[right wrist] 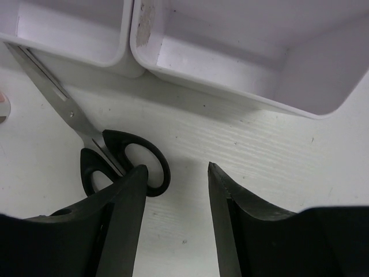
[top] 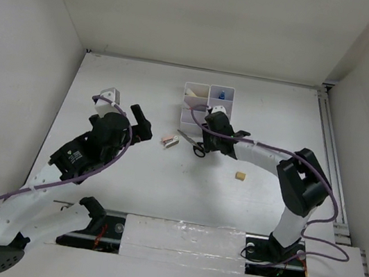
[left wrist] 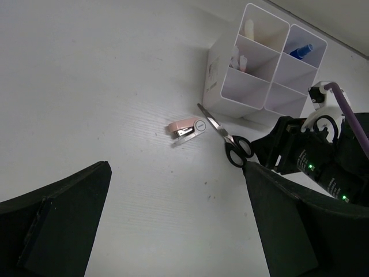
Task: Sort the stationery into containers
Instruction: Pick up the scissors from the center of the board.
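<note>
Right pincer (right wrist: 176, 166) down at scissors (right wrist: 86, 128), in front of containers (right wrist: 132, 40).
Half open, gripping nothing; scissors flat on desk (right wrist: 259, 150), blade tip by the containers. Left pincer (left wrist: 176, 167) wide open, empty.

The white table (top: 162, 191) carries a white compartment block (top: 207, 104) toward its far edge. Black-handled scissors (top: 191, 142) lie flat just in front of the block, with the closed blades angled to the left. A small pink item (top: 169, 139) lies just beside the blade tips. A small yellowish eraser (top: 240, 176) sits well apart to the right.
</note>
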Motion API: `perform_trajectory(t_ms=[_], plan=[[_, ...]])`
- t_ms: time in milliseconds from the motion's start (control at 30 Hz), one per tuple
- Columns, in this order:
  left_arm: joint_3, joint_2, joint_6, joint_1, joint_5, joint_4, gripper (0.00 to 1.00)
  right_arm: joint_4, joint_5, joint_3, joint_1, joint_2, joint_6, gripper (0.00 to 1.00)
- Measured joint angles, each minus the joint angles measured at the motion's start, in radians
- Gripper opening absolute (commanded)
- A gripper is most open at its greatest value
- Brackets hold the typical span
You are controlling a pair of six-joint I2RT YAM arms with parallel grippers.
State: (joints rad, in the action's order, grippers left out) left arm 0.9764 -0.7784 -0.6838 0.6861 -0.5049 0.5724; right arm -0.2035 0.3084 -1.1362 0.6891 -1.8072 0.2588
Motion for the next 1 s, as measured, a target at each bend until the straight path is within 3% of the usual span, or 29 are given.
perform_trajectory(t_ms=[733, 867, 1000], plan=[[0.0, 0.002, 0.011, 0.0, 0.007, -0.007, 1.0, 0.004, -0.102, -0.041, -0.002, -0.087, -0.061, 0.44], [0.0, 0.005, 0.011, 0.0, 0.007, -0.007, 1.0, 0.004, -0.132, -0.041, 0.0, -0.087, -0.072, 0.31], [0.0, 0.005, 0.011, 0.0, 0.007, -0.007, 1.0, 0.004, -0.143, -0.041, 0.007, -0.087, -0.081, 0.27]])
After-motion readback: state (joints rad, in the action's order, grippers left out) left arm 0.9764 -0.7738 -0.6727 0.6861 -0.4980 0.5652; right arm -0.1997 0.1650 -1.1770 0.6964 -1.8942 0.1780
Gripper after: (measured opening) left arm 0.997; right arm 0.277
